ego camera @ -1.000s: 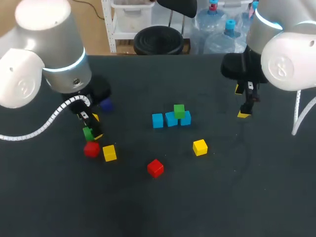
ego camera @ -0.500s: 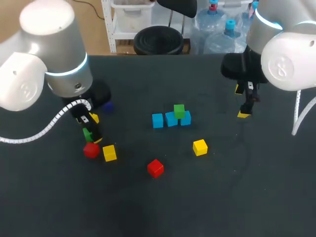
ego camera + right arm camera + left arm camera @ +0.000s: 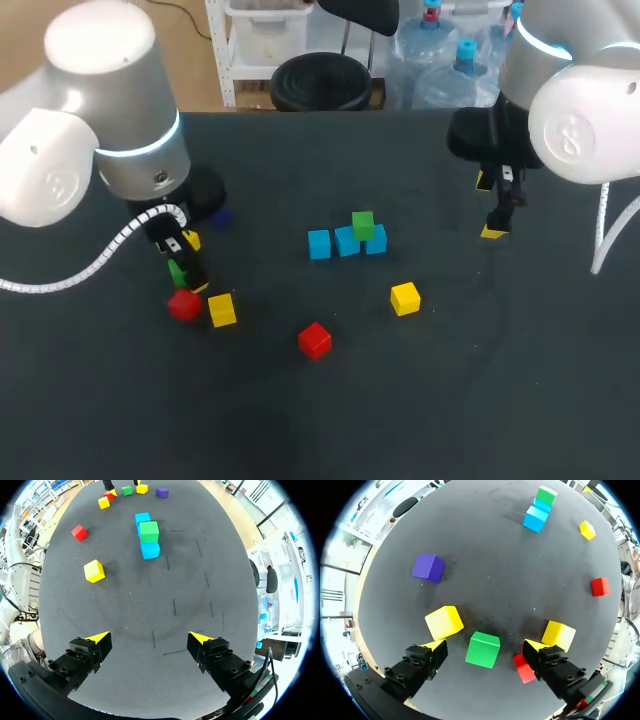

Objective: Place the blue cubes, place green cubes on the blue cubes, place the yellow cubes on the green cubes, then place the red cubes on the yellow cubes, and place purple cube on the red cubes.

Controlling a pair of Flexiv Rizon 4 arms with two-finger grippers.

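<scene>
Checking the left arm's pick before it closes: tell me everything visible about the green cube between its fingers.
The green cube is a plain bright-green block with crisp edges and a matte surface. It rests flat on the dark table, turned slightly askew, between the left gripper's open fingers, touching neither. A yellow cube sits close on one side, a red cube on the other. Nothing is stacked on it.

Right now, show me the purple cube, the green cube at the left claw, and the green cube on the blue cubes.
purple cube (image 3: 427,566): left wrist view, middle of the cube.
loose green cube (image 3: 484,645): left wrist view, top face.
stacked green cube (image 3: 148,529): right wrist view, top face.
</scene>
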